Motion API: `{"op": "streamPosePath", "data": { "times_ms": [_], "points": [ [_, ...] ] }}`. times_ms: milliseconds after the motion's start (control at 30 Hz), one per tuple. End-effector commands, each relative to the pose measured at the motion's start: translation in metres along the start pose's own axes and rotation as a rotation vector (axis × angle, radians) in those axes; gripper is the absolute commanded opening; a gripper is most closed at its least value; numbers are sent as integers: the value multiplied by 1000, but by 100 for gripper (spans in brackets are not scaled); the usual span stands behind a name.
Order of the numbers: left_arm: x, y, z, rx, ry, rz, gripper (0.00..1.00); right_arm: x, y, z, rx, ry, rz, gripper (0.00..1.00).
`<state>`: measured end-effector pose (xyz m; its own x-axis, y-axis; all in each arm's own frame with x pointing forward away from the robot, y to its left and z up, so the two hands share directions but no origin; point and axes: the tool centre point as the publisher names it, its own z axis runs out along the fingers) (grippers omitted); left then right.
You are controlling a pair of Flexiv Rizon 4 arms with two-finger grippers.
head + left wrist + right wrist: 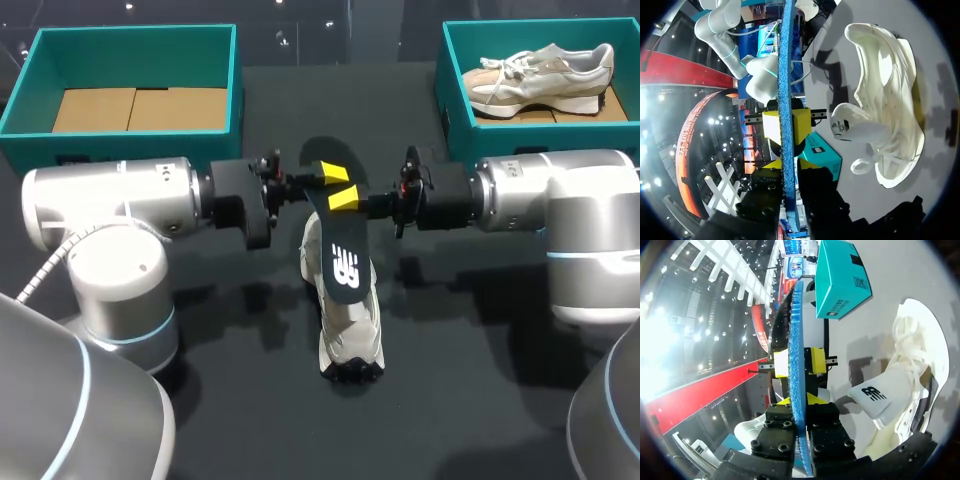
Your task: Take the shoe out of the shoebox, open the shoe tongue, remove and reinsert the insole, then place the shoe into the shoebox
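The left claw (330, 176) and right claw (348, 200) were both clamped on the insole (340, 245) from opposite sides. Its long axis was about level above the shoe (350, 335), which lay directly beneath on the bench (480, 380), equally near either arm.

A dark matte table (470, 400) spans the scene — plain-surfaced; soft shadows (440, 290) lie across it. Light falls from above.

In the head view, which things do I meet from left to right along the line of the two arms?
Silver left arm → black insole with a white logo → silver right arm.
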<state>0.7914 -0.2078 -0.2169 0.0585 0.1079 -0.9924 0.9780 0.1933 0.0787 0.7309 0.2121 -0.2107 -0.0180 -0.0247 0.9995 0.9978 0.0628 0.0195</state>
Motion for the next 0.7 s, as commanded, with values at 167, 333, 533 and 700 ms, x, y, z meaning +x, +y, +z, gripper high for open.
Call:
{"op": "streamPosePath", "data": {
  "times_ms": [167, 333, 533, 700],
  "points": [
    [1, -8, -3, 2, -4, 3, 15, -2, 0, 0, -6, 0, 0, 0],
    [2, -9, -1, -5, -1, 4, 0, -3, 1, 1, -5, 1, 2, 0],
    [3, -7, 2, -12, 1, 2, 0, -4, 1, 0, -6, 2, 3, 0],
    [2, -6, 3, -13, -2, 4, 0, -4, 1, -2, -9, 6, 4, 0]
  ]
}}
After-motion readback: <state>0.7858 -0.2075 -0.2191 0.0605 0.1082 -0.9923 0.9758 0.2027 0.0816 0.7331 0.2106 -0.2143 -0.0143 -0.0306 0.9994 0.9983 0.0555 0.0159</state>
